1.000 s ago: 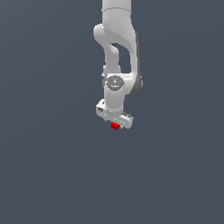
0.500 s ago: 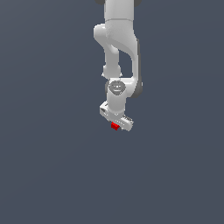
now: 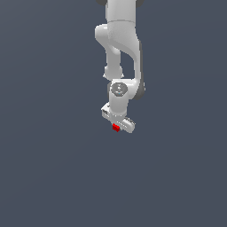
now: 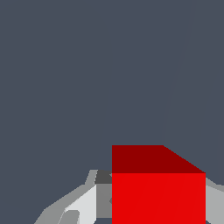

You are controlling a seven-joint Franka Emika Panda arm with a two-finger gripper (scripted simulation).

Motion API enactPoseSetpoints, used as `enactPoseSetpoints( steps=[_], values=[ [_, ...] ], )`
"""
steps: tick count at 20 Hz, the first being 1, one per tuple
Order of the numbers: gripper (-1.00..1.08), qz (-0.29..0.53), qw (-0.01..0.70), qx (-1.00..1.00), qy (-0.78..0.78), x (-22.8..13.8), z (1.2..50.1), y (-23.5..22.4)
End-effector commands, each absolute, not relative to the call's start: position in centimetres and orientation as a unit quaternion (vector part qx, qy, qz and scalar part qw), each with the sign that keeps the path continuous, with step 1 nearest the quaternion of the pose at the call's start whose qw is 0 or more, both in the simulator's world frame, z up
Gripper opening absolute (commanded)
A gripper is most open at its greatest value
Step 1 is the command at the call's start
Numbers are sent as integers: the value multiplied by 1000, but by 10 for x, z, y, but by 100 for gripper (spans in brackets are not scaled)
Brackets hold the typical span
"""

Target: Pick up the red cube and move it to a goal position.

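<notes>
The red cube (image 3: pixel 116 128) is a tiny bright red block held under the white gripper's bar in the exterior view. In the wrist view the red cube (image 4: pixel 158 192) fills the space between the two grey-white fingers (image 4: pixel 81 205), with a finger pressed on each side. My gripper (image 3: pixel 117 129) is shut on the cube and hangs from the white arm above a plain dark grey surface. The cube's lower part is out of the wrist view.
The white arm (image 3: pixel 120 48) comes down from the exterior view's top edge. A flat dark grey ground (image 3: pixel 53 177) spreads all around, with no other object in sight.
The arm has hardly moved, with the red cube now in the gripper. The grip has just closed.
</notes>
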State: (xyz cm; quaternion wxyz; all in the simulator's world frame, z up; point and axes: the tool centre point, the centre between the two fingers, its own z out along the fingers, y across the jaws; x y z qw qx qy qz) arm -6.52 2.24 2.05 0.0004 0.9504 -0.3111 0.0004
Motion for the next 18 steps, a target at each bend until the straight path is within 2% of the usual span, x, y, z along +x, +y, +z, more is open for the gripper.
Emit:
enactPoseSetpoints(
  steps=[1, 10, 18],
  values=[
    [-100, 0, 1, 950, -311, -65, 20, 22],
    [-100, 0, 0, 950, -311, -60, 29, 24],
    [-100, 0, 1, 950, -311, -39, 66, 30]
  ],
)
